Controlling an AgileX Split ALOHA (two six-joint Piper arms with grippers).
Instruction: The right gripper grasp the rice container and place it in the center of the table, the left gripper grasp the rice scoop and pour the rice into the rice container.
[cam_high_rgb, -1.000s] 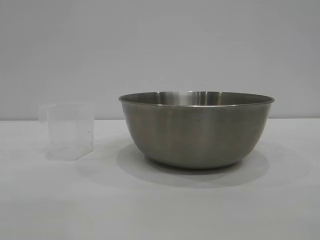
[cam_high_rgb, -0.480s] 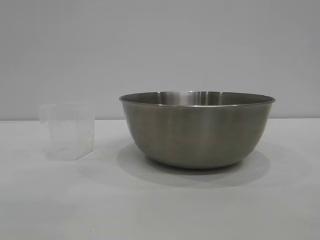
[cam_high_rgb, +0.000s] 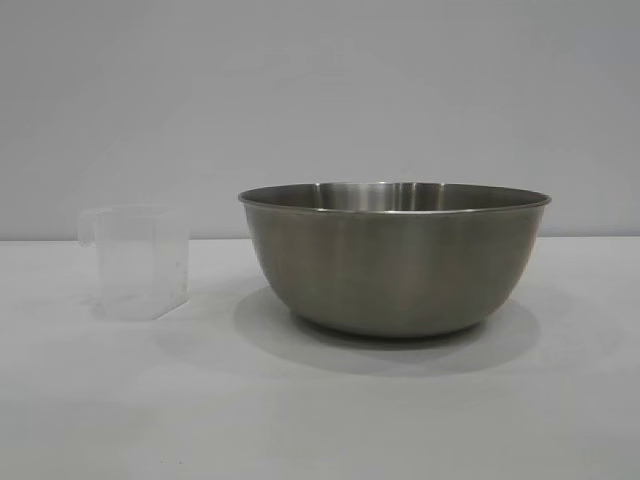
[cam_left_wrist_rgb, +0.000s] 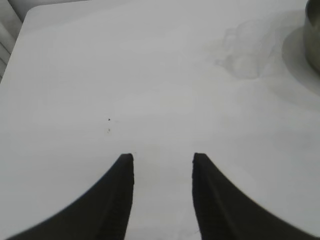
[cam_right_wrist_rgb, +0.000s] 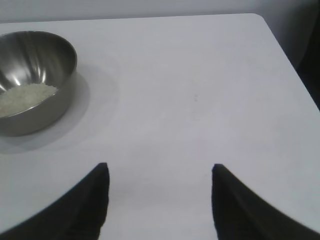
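On the white table (cam_high_rgb: 320, 420) nothing had shifted: the bowl (cam_high_rgb: 394, 258) stood near centre, rice (cam_right_wrist_rgb: 25, 97) already inside, apparently; the cup (cam_high_rgb: 140, 262) beside it looked empty. Both the left pincer (cam_left_wrist_rgb: 163, 165) and right pincer (cam_right_wrist_rgb: 160, 175) hung open, holding nothing.

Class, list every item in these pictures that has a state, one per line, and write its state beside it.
rice container: upright on the table, holding rice.
rice scoop: upright beside the container, apart from it, looks empty.
left pincer: open, holding nothing, above bare table.
right pincer: open wider, holding nothing, away from the container.
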